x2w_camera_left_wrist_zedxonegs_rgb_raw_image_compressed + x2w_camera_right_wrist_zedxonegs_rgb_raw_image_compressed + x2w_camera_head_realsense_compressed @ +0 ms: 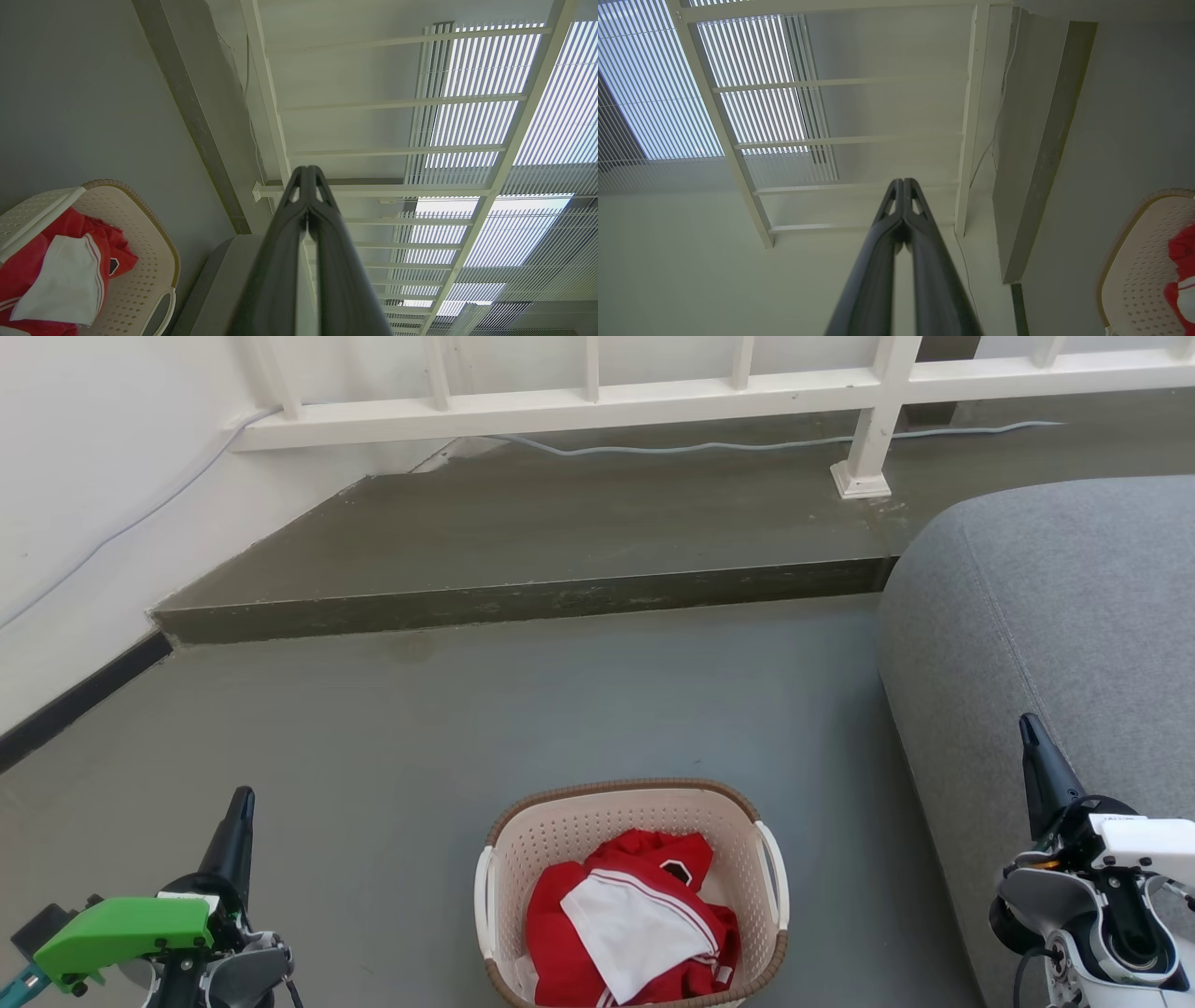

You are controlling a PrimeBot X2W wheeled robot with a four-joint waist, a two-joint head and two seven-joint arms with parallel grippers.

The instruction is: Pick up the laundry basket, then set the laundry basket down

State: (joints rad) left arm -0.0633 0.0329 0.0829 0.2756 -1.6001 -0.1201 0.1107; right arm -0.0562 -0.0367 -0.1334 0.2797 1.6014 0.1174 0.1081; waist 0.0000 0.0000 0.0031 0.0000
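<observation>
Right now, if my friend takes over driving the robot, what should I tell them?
Left gripper: shut, holding nothing, held up to the left of the basket.
Right gripper: shut, holding nothing, held up to the right, in front of the grey sofa.
The laundry basket sits on the floor between the two arms, with red and white clothes inside.
Done: nothing yet; neither gripper touches the basket.
Left: open both grippers, probably take the white side handles, lift the basket, then set it down.
</observation>
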